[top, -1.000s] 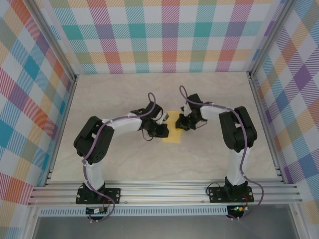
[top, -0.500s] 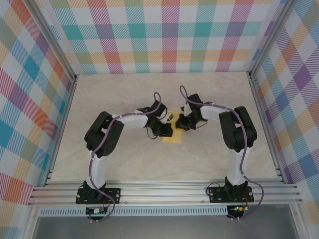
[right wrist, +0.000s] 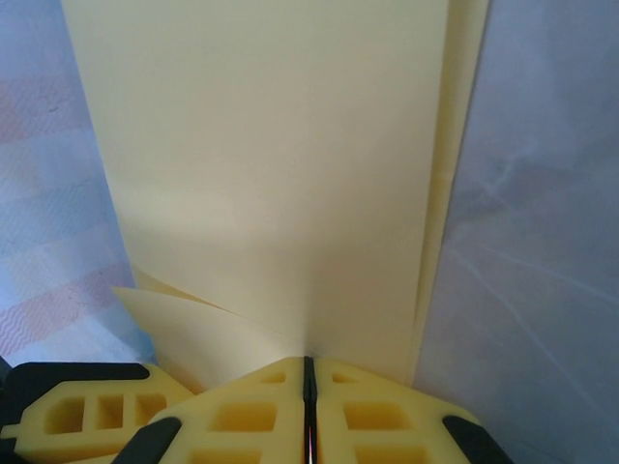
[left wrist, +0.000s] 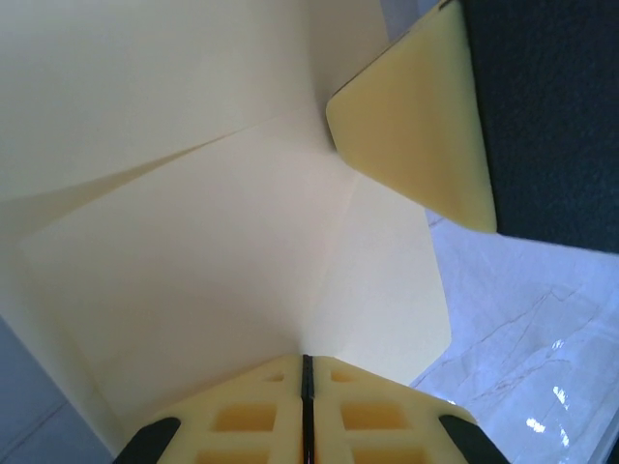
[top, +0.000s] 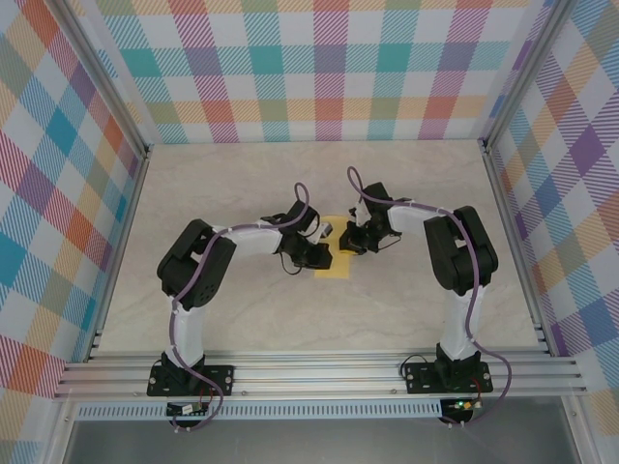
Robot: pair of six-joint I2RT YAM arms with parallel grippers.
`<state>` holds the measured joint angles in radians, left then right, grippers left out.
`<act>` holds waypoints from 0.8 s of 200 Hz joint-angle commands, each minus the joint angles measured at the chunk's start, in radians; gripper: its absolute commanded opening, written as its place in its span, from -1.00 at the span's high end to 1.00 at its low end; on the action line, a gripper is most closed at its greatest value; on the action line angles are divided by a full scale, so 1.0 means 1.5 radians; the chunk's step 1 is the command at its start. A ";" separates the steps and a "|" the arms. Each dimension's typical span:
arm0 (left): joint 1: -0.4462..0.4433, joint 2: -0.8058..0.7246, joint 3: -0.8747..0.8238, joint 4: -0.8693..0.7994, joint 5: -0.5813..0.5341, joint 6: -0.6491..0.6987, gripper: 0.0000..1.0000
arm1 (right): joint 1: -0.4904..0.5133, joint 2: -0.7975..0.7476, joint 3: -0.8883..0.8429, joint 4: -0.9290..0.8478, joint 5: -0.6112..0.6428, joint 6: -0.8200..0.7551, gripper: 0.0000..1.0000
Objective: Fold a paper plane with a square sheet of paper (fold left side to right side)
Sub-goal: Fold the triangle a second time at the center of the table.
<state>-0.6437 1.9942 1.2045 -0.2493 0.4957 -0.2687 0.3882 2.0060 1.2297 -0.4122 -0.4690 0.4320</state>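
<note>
Square sheet of paper (top: 336,270) creased; left gripper (left wrist: 306,360) pressing and sliding over it, right gripper (right wrist: 308,362) keeping it in place

The table (top: 232,319) has a pale top with a wavy, stone-like look. Shiny metal rails (top: 319,372) run along its near edge. Out near the middle of the top lies the square sheet of paper (top: 335,269). It is yellow and has folds in it.
</note>
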 commanded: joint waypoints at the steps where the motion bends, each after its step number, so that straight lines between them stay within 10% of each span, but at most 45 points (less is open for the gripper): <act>1: -0.003 -0.018 -0.069 -0.080 -0.018 0.001 0.84 | 0.006 0.033 0.000 -0.010 0.034 -0.010 0.85; 160: -0.005 -0.143 -0.251 -0.031 -0.008 -0.053 0.82 | 0.009 0.044 0.014 -0.009 0.005 -0.016 0.84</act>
<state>-0.6456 1.7912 0.8963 -0.1081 0.4858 -0.3267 0.4011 2.0258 1.2457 -0.4286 -0.5125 0.4305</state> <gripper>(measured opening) 0.087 0.079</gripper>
